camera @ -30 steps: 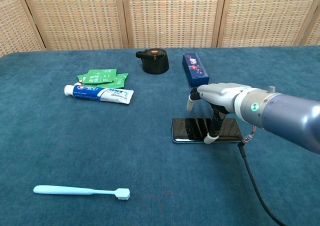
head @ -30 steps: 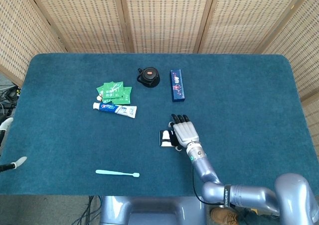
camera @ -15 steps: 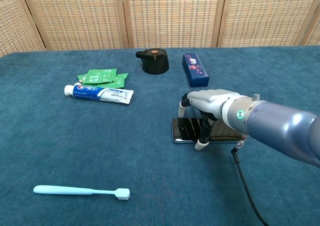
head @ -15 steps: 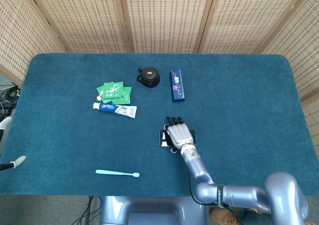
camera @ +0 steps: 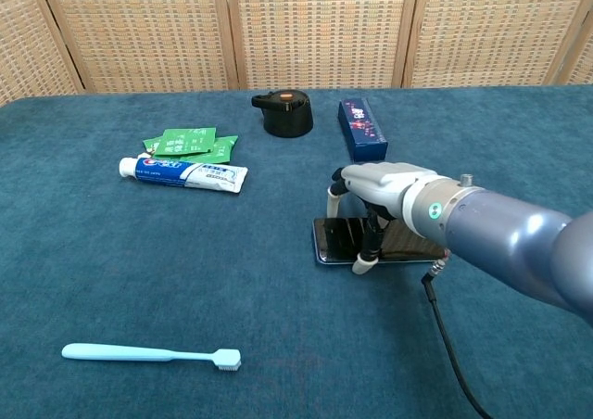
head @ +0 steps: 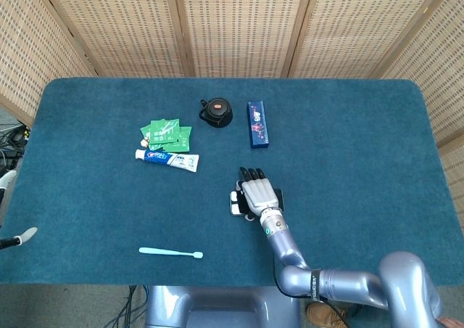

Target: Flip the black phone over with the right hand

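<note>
black phone (camera: 335, 240) mostly under right hand (camera: 382, 192)

The light is bright and even in both views, soft and without a clear direction. Shadows on the blue surface (head: 348, 146) are faint. The black phone (camera: 335, 239) shows pale reflections on its glass. Both pictures are sharp, with slight softness toward the edges.

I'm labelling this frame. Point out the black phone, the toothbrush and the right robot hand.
black phone (camera: 332, 240), chest view, on its exposed left end.
toothbrush (camera: 139, 353), chest view, on the middle of its handle.
right robot hand (camera: 375, 189), chest view, on the back of the hand above the phone.
</note>
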Controlling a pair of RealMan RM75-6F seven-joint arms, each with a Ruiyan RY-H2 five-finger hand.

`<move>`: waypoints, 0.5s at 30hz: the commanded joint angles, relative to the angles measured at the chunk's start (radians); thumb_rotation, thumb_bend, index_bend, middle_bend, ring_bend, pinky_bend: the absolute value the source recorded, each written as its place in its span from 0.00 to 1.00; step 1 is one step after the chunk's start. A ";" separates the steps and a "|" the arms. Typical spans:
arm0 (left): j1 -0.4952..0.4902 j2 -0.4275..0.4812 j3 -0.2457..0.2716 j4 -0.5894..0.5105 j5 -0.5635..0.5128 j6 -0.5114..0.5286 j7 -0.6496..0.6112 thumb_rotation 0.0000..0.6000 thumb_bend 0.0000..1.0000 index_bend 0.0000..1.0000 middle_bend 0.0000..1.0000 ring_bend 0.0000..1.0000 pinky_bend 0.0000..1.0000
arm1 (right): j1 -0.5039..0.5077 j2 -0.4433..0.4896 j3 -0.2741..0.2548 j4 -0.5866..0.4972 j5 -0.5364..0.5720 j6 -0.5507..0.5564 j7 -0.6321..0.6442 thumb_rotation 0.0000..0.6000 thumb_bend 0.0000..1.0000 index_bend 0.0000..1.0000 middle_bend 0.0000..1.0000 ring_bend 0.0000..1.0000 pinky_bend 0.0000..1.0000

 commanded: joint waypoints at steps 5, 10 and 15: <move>0.002 0.003 0.002 0.001 0.006 0.004 -0.006 1.00 0.00 0.00 0.00 0.00 0.00 | -0.014 0.024 0.012 -0.065 -0.043 0.009 0.045 1.00 0.40 0.61 0.00 0.00 0.00; 0.002 0.004 0.003 0.000 0.008 0.004 -0.009 1.00 0.00 0.00 0.00 0.00 0.00 | -0.033 0.050 0.037 -0.122 -0.127 0.018 0.134 1.00 0.41 0.61 0.00 0.00 0.00; 0.004 0.007 0.005 -0.004 0.015 0.009 -0.014 1.00 0.00 0.00 0.00 0.00 0.00 | -0.075 0.116 0.053 -0.191 -0.222 -0.027 0.294 1.00 0.41 0.62 0.00 0.00 0.00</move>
